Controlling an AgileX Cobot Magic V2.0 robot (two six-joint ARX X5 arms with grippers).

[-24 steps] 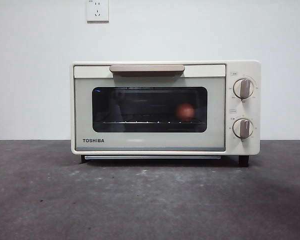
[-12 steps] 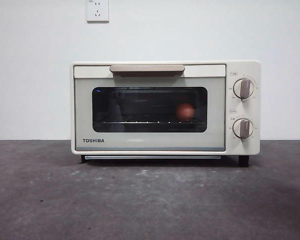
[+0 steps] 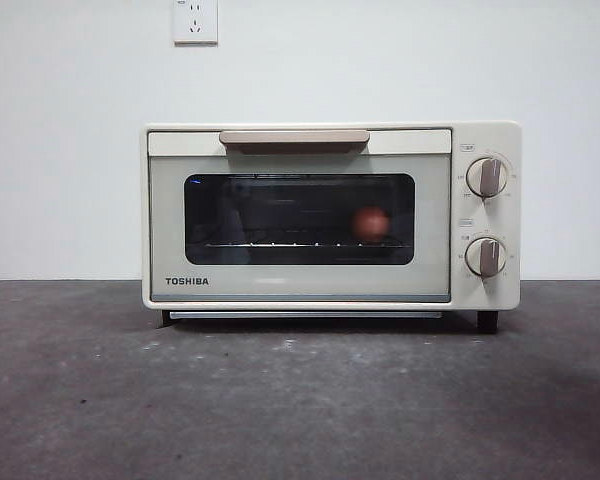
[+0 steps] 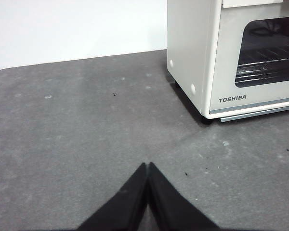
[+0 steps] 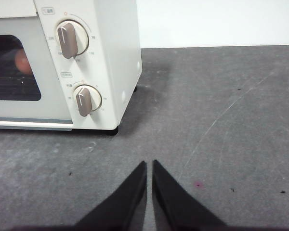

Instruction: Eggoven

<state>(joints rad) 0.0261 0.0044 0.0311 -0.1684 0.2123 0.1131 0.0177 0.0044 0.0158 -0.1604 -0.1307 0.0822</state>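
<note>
A cream TOSHIBA toaster oven (image 3: 300, 285) stands mid-table with its door closed. Behind the dark glass, the reddish-brown egg (image 3: 371, 222) rests on the wire rack toward the right side; in the right wrist view the egg (image 5: 22, 62) shows dimly through the window. My left gripper (image 4: 148, 166) is shut and holds nothing, low over the table to the left of the oven (image 4: 202, 57). To the oven's (image 5: 111, 57) right, near its two grey knobs (image 5: 69, 39), my right gripper (image 5: 149, 163) is shut and also holds nothing. Neither arm appears in the front view.
The dark grey tabletop (image 3: 300, 400) stretches in front of and beside the oven. A white wall with a socket (image 3: 195, 20) rises behind it.
</note>
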